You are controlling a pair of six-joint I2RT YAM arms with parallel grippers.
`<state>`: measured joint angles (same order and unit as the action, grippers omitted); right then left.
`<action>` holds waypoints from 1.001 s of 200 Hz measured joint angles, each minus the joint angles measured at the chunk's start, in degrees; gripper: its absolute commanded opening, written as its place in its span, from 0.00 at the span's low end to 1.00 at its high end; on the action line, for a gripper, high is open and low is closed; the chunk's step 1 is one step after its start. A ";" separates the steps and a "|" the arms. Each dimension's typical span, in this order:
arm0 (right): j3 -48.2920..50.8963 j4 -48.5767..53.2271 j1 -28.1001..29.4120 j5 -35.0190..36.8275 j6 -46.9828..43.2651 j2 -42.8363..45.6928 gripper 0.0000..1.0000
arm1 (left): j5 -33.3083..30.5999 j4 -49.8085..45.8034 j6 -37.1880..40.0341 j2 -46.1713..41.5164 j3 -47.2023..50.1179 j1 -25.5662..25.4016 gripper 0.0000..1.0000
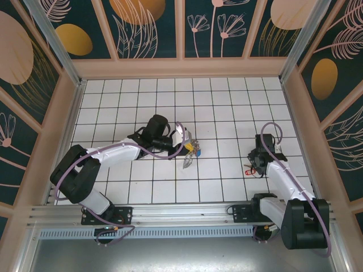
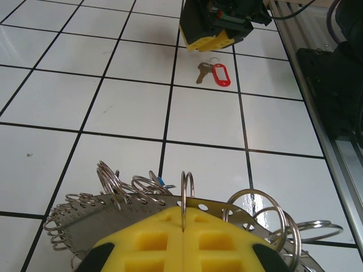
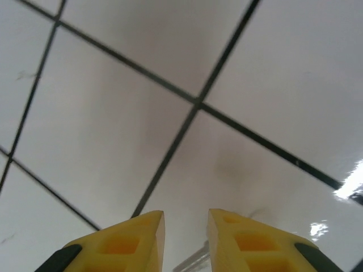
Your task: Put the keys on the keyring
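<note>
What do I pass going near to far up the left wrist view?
Nearest, the left arm's fingers, shut on a wire loop → keyring → bare white tiles → silver key with red tag → right arm's fingers at the top edge.

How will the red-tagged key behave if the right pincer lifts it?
Probably floppy as a set: the key and red tag share a small split ring, so the ungripped part should dangle. Lying flat on glossy tile, it may skid before lifting. It looks light and unlikely to roll.
</note>
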<state>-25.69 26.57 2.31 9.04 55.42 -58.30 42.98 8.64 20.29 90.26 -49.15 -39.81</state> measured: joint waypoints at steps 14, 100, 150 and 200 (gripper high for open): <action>0.57 0.37 -0.20 1.75 1.66 0.02 0.28 | -0.04 -0.24 0.02 0.00 -0.28 0.00 0.00; 3.19 -0.83 -1.14 -1.84 4.07 -0.74 0.23 | -0.17 -1.20 0.61 0.00 -1.27 0.00 0.00; 2.47 -1.07 3.48 -2.62 5.09 -2.34 0.24 | -0.66 -2.12 0.92 0.00 -1.79 0.00 0.00; -0.33 1.95 7.76 -1.60 4.87 -4.94 0.30 | -1.33 -2.78 1.07 0.00 -2.21 0.00 0.00</action>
<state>-26.02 28.51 10.07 7.44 60.29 -63.24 41.65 5.87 21.37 90.26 -51.35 -39.81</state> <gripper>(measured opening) 0.283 0.058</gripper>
